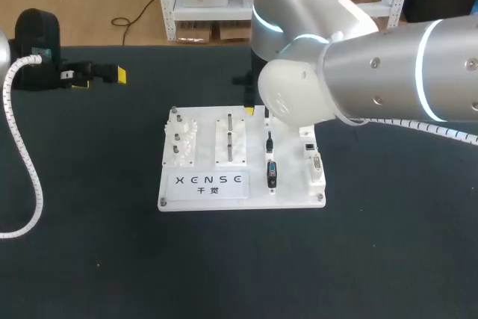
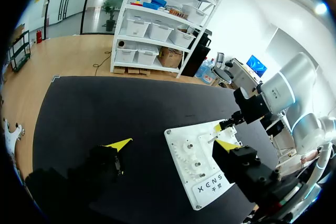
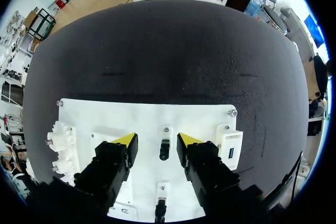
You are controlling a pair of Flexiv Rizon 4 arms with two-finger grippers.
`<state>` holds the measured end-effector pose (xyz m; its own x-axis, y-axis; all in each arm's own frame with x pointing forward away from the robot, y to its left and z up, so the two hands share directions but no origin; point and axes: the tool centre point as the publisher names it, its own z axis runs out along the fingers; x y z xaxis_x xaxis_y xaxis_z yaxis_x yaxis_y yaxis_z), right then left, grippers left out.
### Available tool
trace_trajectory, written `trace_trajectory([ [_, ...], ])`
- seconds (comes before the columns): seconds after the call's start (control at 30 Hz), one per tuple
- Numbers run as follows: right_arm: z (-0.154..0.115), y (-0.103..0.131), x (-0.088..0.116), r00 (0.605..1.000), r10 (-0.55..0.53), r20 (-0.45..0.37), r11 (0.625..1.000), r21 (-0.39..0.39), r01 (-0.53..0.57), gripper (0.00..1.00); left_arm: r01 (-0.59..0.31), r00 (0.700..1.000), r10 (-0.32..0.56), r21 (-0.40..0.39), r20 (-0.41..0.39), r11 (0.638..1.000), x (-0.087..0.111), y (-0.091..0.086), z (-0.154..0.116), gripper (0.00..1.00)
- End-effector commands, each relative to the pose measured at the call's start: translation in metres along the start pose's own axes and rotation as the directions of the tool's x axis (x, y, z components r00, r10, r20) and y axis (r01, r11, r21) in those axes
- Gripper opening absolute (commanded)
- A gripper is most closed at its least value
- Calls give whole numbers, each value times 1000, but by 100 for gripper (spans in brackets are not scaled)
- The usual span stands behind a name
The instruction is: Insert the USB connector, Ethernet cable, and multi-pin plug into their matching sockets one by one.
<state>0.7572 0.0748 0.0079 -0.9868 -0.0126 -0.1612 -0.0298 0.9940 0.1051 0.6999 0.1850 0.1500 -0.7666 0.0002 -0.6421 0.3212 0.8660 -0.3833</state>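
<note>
Left arm: the left gripper is parked over the table well to the left of the board; its fingers are spread wide and hold nothing; it touches nothing of the task. Board: a white plate at mid-table, with a gear block at its left end and the plugs and sockets toward its right end. Right arm: this arm is much the nearer, and the right gripper is over the far right part of the board; its fingers are parted moderately and empty. A small black plug sits on the board in the gap between the two yellow tips; bare board shows on each side of it, so neither finger touches it. The plug's long axis runs from the far edge of the board toward the near edge, square to the line joining the tips; closing the fingers would therefore, in all likelihood, clamp its two long sides. How high the tips stand above the plug cannot be told. A larger black plug lies in line with it, nearer the near edge. A white socket block with a blue port stands just beside the right-hand finger.
</note>
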Motion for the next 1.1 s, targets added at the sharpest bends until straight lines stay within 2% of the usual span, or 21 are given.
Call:
trace_trajectory([
  [0.03, -2, -1, 3, 1000, 1, 6, 1000, 1, -1, 48, 0, 1000, 0, 0, 0, 1000, 0, 0, 0, 100],
  [0.6, -1, -6, 2, 1000, -3, 7, 1000, 12, 3, 47, 0, 1000, 0, 0, 0, 1000, 0, 0, 0, 100],
  [0.87, 0, -8, 3, 1000, 4, 3, 1000, 5, -4, 36, 0, 1000, 0, 0, 0, 1000, 0, 0, 0, 100],
  [1.1, 0, -8, 6, 1000, 7, -2, 1000, -2, -7, 31, 0, 1000, 0, 0, 0, 1000, 0, 0, 0, 100],
])
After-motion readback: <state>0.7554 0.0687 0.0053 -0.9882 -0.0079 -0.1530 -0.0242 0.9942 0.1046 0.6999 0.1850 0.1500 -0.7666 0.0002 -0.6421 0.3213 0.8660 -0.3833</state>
